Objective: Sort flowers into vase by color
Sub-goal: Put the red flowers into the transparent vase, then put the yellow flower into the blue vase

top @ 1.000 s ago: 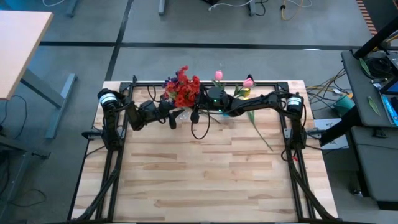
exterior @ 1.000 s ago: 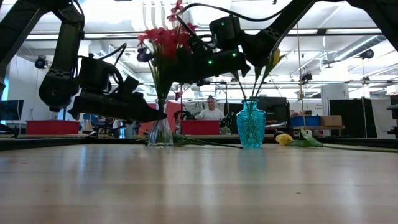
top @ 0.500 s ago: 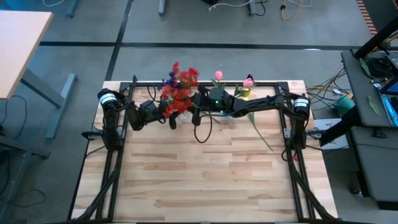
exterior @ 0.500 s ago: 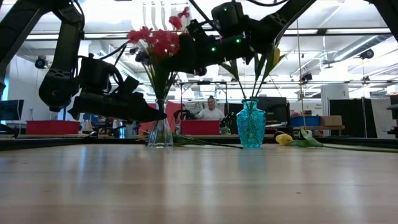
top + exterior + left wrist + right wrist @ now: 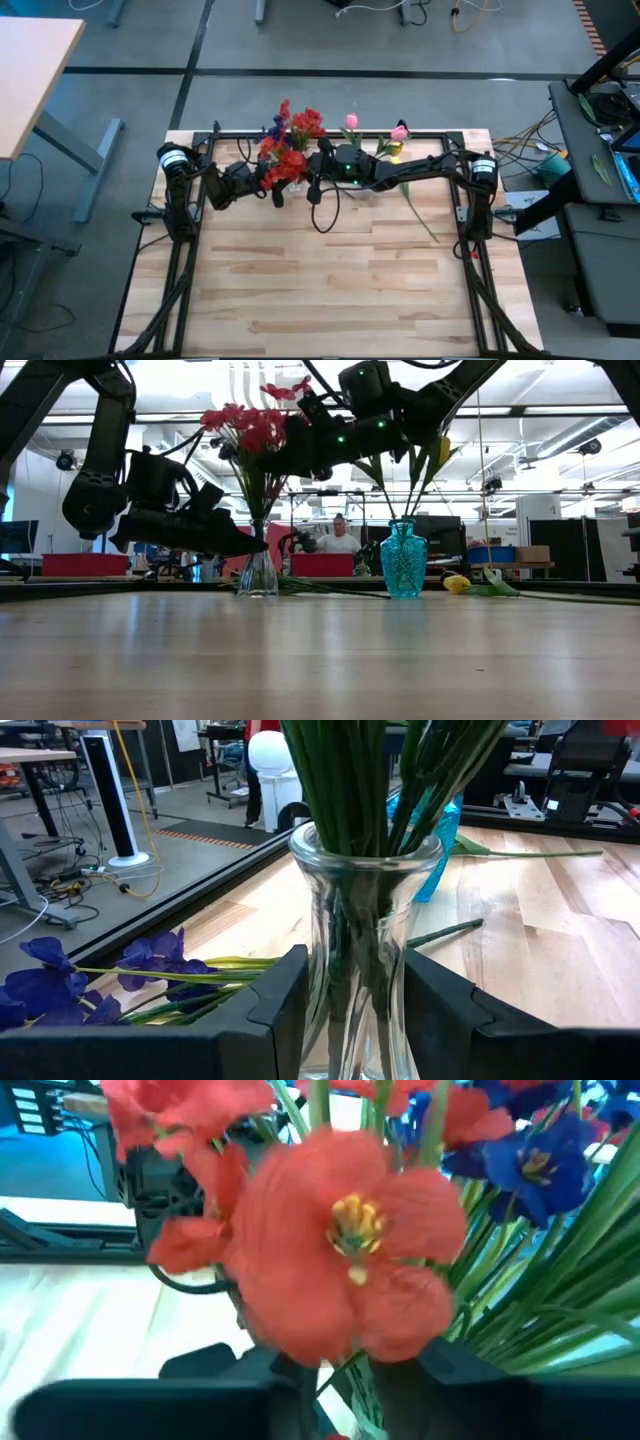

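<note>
A clear glass vase (image 5: 362, 920) stands near the table's far edge (image 5: 258, 572) with several green stems in it, topped by red clusters (image 5: 243, 428) and purple blooms (image 5: 540, 1165). My left gripper (image 5: 352, 995) is level at the vase's waist (image 5: 250, 545). My right gripper (image 5: 300, 440) is high above the vase, among the red flowers (image 5: 345, 1250). A teal vase (image 5: 404, 560) to the right holds pink (image 5: 351, 121) and yellow tulip buds. Purple flowers (image 5: 60, 982) lie on the table behind the clear vase. A yellow tulip (image 5: 457, 583) lies to the right. My left gripper holds the clear vase at its narrow waist (image 5: 318, 982), one finger on each side, coming level from the table's left. The vase stands upright on the table. My right gripper is slightly open at a red flower's green stem (image 5: 338, 1372) just under the bloom, coming from the table's right. The stem runs down toward the clear vase's mouth.
The table's black frame rail (image 5: 430, 133) runs along the far edge, close behind both vases. A loose flower stem (image 5: 418, 215) lies on the wood right of the teal vase. The wide near half of the wooden table (image 5: 320, 290) holds nothing. A person sits in the room beyond (image 5: 343, 538).
My right gripper has risen and drawn toward the table's left, now slightly open at the red flower. The red cluster has lifted and swung left above the clear vase. The vase itself has stayed in place.
</note>
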Available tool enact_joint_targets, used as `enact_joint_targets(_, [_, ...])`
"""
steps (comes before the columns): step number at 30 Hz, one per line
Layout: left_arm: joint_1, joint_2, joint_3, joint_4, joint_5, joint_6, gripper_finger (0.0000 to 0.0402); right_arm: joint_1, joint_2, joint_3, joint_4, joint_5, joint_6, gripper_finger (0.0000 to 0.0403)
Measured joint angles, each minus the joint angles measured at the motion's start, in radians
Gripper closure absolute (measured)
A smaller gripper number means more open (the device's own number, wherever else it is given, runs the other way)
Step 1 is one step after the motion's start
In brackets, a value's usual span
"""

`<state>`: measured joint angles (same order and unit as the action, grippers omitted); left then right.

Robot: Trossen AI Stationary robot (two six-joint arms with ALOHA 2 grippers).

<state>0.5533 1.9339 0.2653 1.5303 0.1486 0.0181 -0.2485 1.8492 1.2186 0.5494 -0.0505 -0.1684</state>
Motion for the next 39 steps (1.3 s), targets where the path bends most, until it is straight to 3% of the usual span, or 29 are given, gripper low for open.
enact_joint_targets(4, [0.0,0.0,0.0,0.0,0.0,0.0,0.0282,0.0,0.011,0.0,-0.007,0.0,0.001,0.0366])
enact_joint_targets(7, [0.0,0.0,0.0,0.0,-0.002,0.0,0.0282,0.0,-0.007,0.0,-0.03,0.0,0.005,0.036])
enact_joint_targets(18, [0.0,0.0,0.0,-0.001,-0.006,0.0,0.0282,0.002,-0.115,0.001,-0.141,-0.002,0.067,0.0221])
enact_joint_targets(24, [0.0,0.0,0.0,-0.001,-0.007,0.0,0.0282,0.002,-0.181,0.001,-0.229,-0.002,0.093,0.0165])
enact_joint_targets(30, [0.0,0.0,0.0,-0.001,-0.009,-0.002,0.0269,0.007,-0.257,0.001,-0.345,-0.004,0.129,0.013])
enact_joint_targets(39, [0.0,0.004,-0.003,-0.023,-0.014,-0.015,0.0209,0.024,-0.371,0.001,-0.551,-0.005,0.214,0.011])
